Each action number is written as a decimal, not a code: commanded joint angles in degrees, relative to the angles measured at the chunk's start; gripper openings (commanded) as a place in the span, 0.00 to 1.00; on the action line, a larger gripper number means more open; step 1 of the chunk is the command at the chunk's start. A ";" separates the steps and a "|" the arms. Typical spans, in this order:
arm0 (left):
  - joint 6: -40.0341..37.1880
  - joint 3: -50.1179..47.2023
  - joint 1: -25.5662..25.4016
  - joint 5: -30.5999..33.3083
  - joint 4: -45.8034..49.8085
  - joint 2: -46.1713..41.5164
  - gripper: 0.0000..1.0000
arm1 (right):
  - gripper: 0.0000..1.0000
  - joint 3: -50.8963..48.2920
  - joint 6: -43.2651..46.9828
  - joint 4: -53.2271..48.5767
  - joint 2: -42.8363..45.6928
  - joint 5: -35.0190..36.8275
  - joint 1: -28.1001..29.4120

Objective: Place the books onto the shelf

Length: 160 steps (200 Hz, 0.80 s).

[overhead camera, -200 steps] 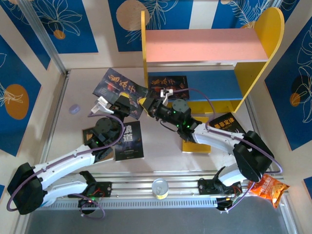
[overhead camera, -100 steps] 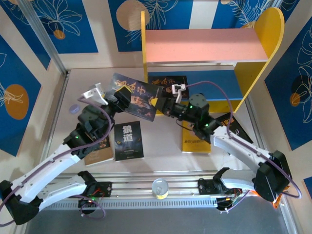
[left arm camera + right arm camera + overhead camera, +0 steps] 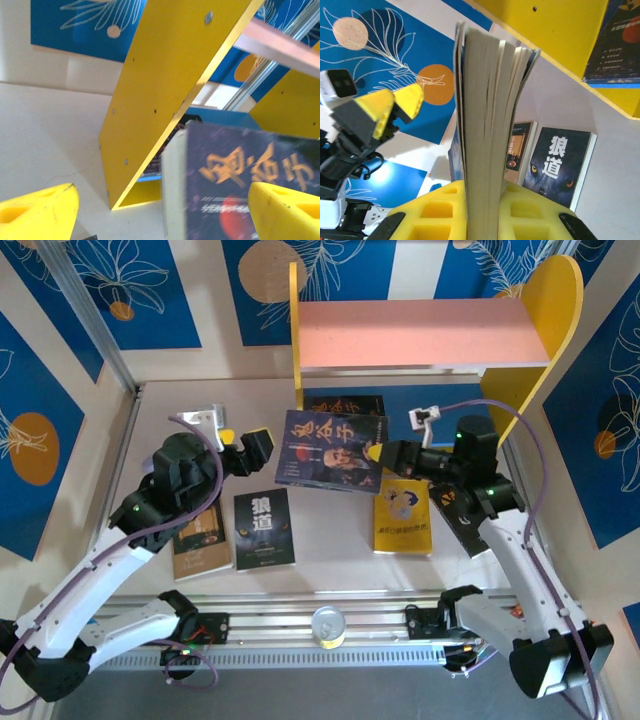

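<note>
My right gripper (image 3: 378, 453) is shut on the edge of a dark portrait-cover book (image 3: 330, 450) and holds it above the table in front of the shelf (image 3: 420, 332). In the right wrist view its page edge (image 3: 487, 125) stands clamped between the yellow pads (image 3: 445, 215). My left gripper (image 3: 243, 448) hangs open just left of that book, clear of it; its yellow fingertips (image 3: 40, 215) flank the cover (image 3: 240, 190). One dark book (image 3: 345, 403) lies on the shelf's blue lower tier. On the table lie a black wolf book (image 3: 264, 528), a tan book (image 3: 203, 540), a yellow book (image 3: 404, 515) and a black book (image 3: 465, 505).
The shelf's yellow left side panel (image 3: 165, 85) stands close ahead of my left gripper. Blue patterned walls (image 3: 40, 430) enclose the table on three sides. An aluminium rail with a round clear knob (image 3: 328, 625) runs along the near edge.
My left gripper has opened and let go of the portrait-cover book. My right gripper has carried the book right, in front of the shelf.
</note>
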State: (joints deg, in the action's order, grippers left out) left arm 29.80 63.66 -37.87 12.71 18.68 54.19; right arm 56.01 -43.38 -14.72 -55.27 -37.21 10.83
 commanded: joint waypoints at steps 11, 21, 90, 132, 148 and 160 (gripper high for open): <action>-1.95 2.58 0.76 -2.99 3.58 1.50 0.86 | 0.01 -1.17 2.90 -0.09 1.42 -12.74 -8.04; -2.03 2.95 0.74 -3.36 4.26 2.11 0.86 | 0.01 -1.94 3.10 1.20 0.75 -14.76 -10.25; -2.36 3.40 0.71 -4.71 5.58 2.22 0.86 | 0.01 -2.46 8.93 5.26 -10.92 -24.20 -18.57; -2.20 3.63 0.69 -5.49 5.52 1.72 0.86 | 0.01 -1.02 10.40 5.66 -15.64 -22.72 -19.79; -2.20 3.53 0.69 -5.58 5.39 1.59 0.86 | 0.01 0.40 11.22 5.97 -18.42 -22.95 -19.83; -2.25 3.49 0.69 -5.73 5.42 1.49 0.86 | 0.01 1.43 11.64 6.31 -20.53 -23.15 -19.83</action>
State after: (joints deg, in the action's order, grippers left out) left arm 28.34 65.32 -37.71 8.32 23.64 56.69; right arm 53.23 -34.04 -10.70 -73.43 -56.58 -8.82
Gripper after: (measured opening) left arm 0.862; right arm 0.142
